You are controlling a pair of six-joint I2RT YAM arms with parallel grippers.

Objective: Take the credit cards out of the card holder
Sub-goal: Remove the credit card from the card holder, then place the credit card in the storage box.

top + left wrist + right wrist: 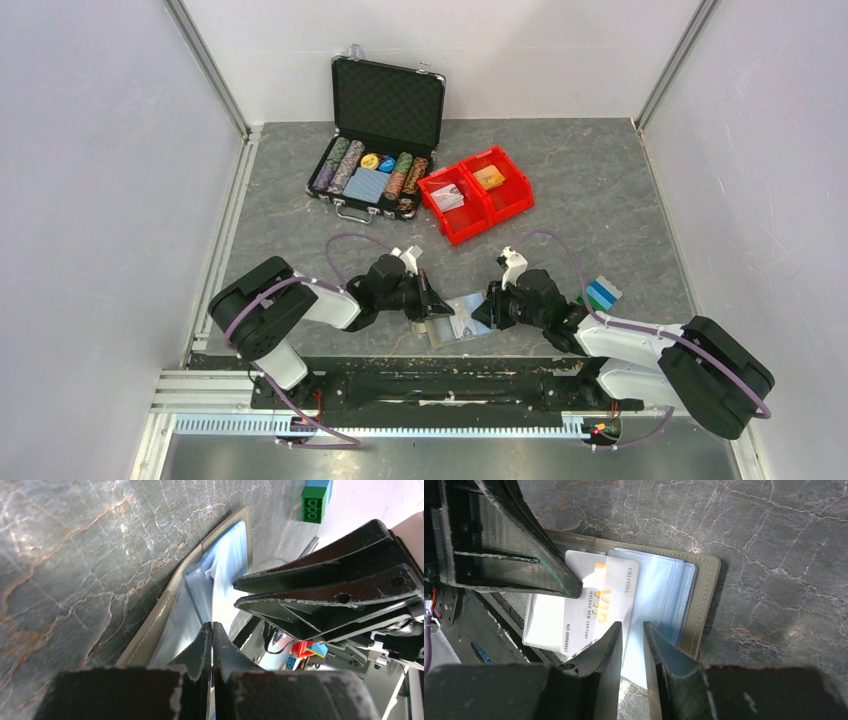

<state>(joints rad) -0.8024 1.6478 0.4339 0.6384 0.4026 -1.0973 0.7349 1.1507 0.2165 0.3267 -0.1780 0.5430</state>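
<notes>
The card holder (462, 320) lies open on the table between my two grippers, grey-edged (705, 595) with light blue sleeves (227, 550). A white credit card (610, 592) with orange lettering sticks partway out of a sleeve. My left gripper (212, 626) is shut on that card's thin edge (222, 605); its fingers (524, 555) reach the card's corner. My right gripper (632, 626) stands narrowly open, its tips over the light blue panel with nothing pinched. Blue and green toy bricks (602, 293) lie on the table right of the right gripper (490, 308).
A black poker-chip case (385, 140) stands open at the back, with two red bins (478, 192) to its right. Pale walls close in both sides. The arm bases sit at the near table edge (430, 385).
</notes>
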